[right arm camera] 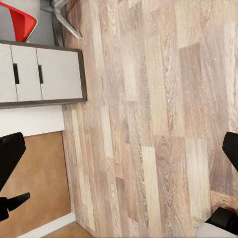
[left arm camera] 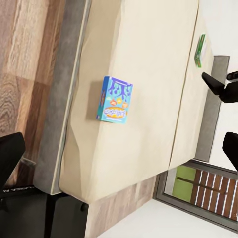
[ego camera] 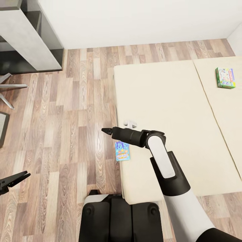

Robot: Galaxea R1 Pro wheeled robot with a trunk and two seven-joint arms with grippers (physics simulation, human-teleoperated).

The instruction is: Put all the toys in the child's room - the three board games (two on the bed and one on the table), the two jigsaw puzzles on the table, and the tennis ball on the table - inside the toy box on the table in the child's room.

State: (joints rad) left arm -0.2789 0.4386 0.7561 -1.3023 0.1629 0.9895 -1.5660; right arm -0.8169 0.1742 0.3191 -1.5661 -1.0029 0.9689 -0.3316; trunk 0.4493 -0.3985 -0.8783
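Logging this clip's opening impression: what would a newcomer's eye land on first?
The wide beige bed fills the head view's right, with a blue-purple board game at its near left edge and a green-edged board game at the far right. The right arm reaches across, its gripper over the wood floor.

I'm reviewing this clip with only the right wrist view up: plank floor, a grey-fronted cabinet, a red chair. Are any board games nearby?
Observer: Yes. In the head view, a blue-purple board game lies on the bed at its edge, partly under the right arm.
Operator: Is there a second one?
Observer: A green-edged board game lies flat further across the bed, on the adjoining mattress section.
Operator: Is the left gripper carrying anything?
Observer: No. The left gripper hangs over the floor, and its wrist view shows its fingers apart with nothing between them.
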